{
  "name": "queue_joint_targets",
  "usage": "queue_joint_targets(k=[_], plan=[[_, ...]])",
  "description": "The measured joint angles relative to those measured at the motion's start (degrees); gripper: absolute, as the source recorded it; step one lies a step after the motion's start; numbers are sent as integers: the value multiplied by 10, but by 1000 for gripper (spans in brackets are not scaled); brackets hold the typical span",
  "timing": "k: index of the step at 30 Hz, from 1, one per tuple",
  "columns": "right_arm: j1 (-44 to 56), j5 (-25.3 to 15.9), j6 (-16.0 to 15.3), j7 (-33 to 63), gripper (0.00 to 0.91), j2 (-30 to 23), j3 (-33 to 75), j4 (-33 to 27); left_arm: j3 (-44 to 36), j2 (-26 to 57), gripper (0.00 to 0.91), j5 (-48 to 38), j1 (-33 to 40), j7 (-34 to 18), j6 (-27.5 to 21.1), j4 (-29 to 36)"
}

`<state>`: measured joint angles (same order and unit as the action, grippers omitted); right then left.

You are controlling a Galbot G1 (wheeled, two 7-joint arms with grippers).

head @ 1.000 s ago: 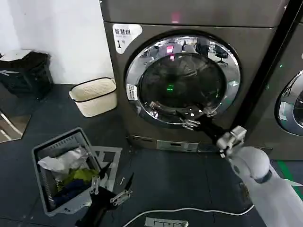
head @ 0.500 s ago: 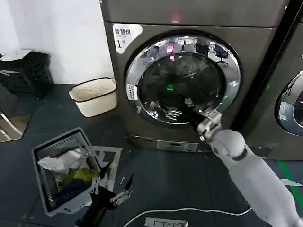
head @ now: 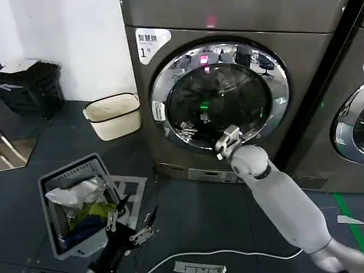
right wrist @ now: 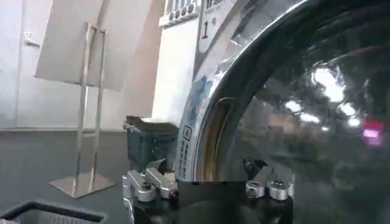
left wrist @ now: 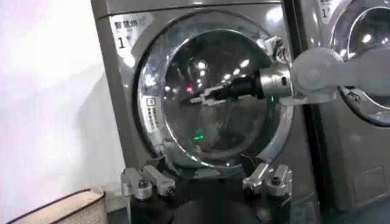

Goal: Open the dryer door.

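Observation:
The dryer (head: 142,108) is the bronze-grey machine with the "1" sticker. The dryer door (head: 219,94), a chrome ring round dark glass, sits flush against the front. My right gripper (head: 190,132) reaches across the lower glass toward the ring's left side, close to the door. It is open, and in the right wrist view the gripper (right wrist: 207,182) has the chrome ring (right wrist: 213,140) between its spread fingers, with nothing held. The left wrist view shows that gripper (left wrist: 204,97) in front of the glass. My left gripper (head: 128,227) hangs low over the floor, open and empty.
A cream bin (head: 114,115) stands left of the dryer. A grey basket (head: 77,205) of clothes sits on the floor by my left gripper. A second machine (head: 350,125) stands at the right. A white cable (head: 227,253) crosses the dark floor in front.
My right arm has swung left across the door front, from the ring's lower right to the lower left part of the glass. The door stays shut; the left gripper has barely moved.

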<state>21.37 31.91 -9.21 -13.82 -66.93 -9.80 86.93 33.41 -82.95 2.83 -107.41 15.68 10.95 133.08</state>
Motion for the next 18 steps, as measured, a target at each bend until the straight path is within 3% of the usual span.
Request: queue_joint_targets(k=[18], plan=[[-53,-32,20,-18,907,-74,-21,-118,1,1,907,-3,3,1,-1,-6]])
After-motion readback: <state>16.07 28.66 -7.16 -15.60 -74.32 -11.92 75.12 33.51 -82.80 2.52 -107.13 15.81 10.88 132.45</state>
